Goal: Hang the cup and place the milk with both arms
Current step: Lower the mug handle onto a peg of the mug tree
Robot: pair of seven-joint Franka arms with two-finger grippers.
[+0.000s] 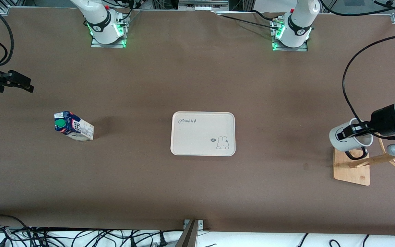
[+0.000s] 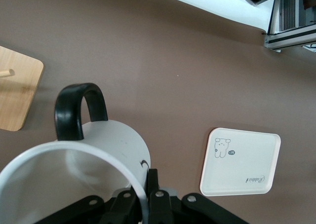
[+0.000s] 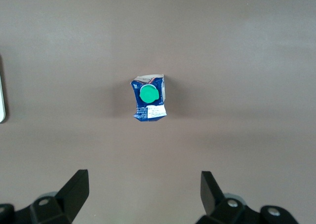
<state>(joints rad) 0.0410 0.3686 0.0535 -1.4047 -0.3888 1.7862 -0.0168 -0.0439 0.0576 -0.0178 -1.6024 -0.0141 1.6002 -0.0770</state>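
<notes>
The cup (image 1: 342, 139) is white with a black loop handle (image 1: 355, 154). My left gripper (image 1: 352, 130) is shut on its rim and holds it in the air over the wooden rack's base (image 1: 351, 169). In the left wrist view the cup (image 2: 106, 150) is at the lower left, handle (image 2: 74, 108) up, with the fingers (image 2: 153, 184) clamped on the rim. The milk (image 1: 73, 125), a blue and white carton with a green cap, stands on the table toward the right arm's end. My right gripper (image 1: 22, 84) is open, up in the air. The right wrist view shows the milk (image 3: 149, 98) below the open gripper (image 3: 143, 192).
A white tray (image 1: 202, 133) with a rabbit drawing lies at the table's middle; it also shows in the left wrist view (image 2: 242, 165). The wooden rack's pegs (image 1: 386, 157) stick out at the left arm's end. Cables lie along the table's near edge.
</notes>
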